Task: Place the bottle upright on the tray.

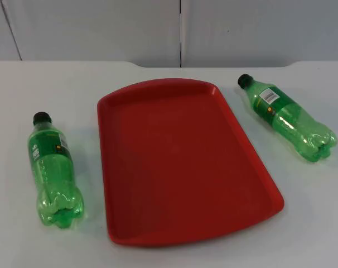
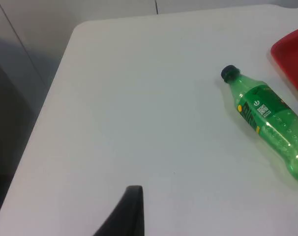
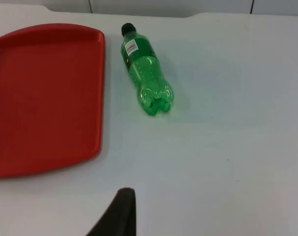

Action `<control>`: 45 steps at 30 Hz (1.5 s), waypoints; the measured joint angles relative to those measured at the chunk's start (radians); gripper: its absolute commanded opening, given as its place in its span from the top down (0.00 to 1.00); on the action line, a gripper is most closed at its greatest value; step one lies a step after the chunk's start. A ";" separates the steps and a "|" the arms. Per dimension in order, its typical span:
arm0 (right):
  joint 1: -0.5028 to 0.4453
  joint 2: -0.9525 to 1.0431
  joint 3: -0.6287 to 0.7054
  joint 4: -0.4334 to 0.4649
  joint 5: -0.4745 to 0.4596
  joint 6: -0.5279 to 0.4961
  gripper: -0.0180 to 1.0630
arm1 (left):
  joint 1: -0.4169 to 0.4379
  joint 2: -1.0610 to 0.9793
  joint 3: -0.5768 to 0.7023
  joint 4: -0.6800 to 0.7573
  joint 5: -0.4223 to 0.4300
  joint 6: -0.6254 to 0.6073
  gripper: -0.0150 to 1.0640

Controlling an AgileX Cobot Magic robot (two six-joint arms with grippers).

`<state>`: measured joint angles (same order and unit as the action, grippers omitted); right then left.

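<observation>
Currently: two green clear-plastic bottles with black caps, both lying flat on the white table (image 1: 174,254), one (image 1: 53,170) left of the red plastic tray (image 1: 183,162), one (image 1: 289,117) right of it.
Apparently empty: probably light, thin-walled, smooth, apt to roll; best gripped across the labelled waist. Left gripper (image 2: 127,211) and right gripper (image 3: 117,214) wait above the table, well apart from the bottles; finger state cannot be told.

The tray (image 1: 186,162) is set at the middle of the worktop (image 1: 40,89). One bottle (image 1: 53,170) is laid to its left, another bottle (image 1: 286,117) to its right, both on their sides, caps toward the partition wall (image 1: 102,28).
</observation>
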<state>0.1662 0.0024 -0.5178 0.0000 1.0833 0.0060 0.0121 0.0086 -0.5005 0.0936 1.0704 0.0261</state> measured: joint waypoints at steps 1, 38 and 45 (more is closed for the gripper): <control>0.000 0.000 0.000 0.000 0.000 0.000 0.01 | 0.000 0.000 0.000 0.000 0.000 0.000 0.01; 0.000 0.000 0.000 0.000 0.000 0.003 0.01 | 0.000 0.513 -0.167 -0.081 -0.209 0.000 0.01; 0.000 0.000 0.000 0.000 0.000 0.003 0.01 | 0.000 0.627 -0.186 -0.106 -0.271 0.000 0.01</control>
<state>0.1662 0.0024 -0.5178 0.0000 1.0833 0.0091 0.0121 0.6354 -0.6867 -0.0129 0.7990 0.0261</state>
